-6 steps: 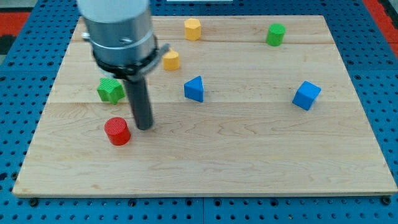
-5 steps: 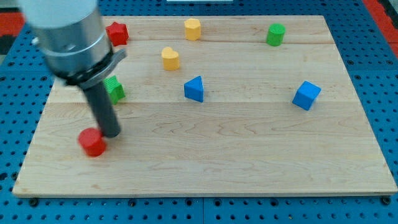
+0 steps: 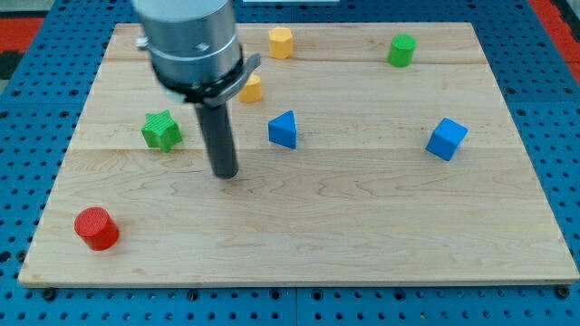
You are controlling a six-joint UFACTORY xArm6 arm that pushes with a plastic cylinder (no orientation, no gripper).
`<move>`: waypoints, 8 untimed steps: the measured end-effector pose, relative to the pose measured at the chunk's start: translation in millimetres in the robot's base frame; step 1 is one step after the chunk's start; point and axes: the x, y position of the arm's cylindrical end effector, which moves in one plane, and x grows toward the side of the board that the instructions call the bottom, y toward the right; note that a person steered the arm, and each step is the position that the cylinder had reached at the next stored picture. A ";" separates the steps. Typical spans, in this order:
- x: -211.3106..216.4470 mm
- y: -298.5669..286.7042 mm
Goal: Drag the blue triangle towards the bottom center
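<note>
Sitting with my tip (image 3: 225, 174) down on the wooden board (image 3: 362, 235), bare rod with nothing to open or pinch, and the blue triangle (image 3: 283, 129) is up and to the view's right of it, close but not touching. Shoving from this side would probably knock it sideways, not toward bottom center. Past the tip's lower right the wood's open; blue pegboard (image 3: 27, 136) rings the board.

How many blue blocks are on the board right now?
2: the blue triangle just right of my tip, and a blue cube at the view's right. The arm could be hiding others.
</note>
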 end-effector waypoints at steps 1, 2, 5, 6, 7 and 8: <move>-5.4 -30.4; -9.0 -42.9; -53.5 96.0; -16.7 124.2; -10.5 169.4; 4.3 113.3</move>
